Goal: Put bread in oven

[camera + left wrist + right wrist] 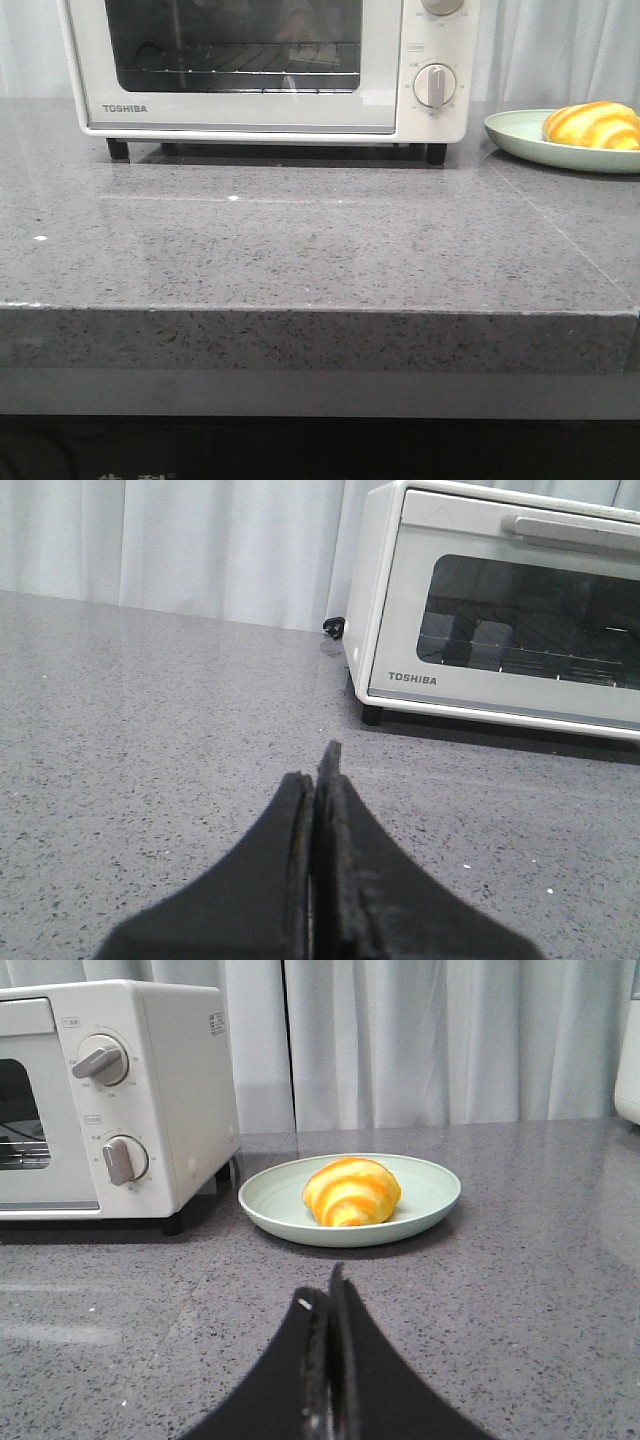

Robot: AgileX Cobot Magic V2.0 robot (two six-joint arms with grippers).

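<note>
The golden-yellow striped bread (pixel 592 125) lies on a pale green plate (pixel 515 138) at the right of the grey counter, to the right of the cream-white TOSHIBA oven (pixel 250 65). The oven door is closed, with the wire rack visible behind the glass. In the right wrist view the bread (pixel 351 1191) sits on the plate (pixel 430 1195) ahead of my right gripper (pixel 325 1295), which is shut and empty, apart from the plate. In the left wrist view my left gripper (pixel 318 770) is shut and empty, low over the counter, with the oven (pixel 500 610) ahead. Neither gripper shows in the front view.
White curtains hang behind the counter. The oven has round dials (pixel 435 85) on its right side and black feet (pixel 117 149). The counter's front edge (pixel 320 310) runs across the front view. A white object's edge (pixel 630 1060) shows at the far right of the right wrist view.
</note>
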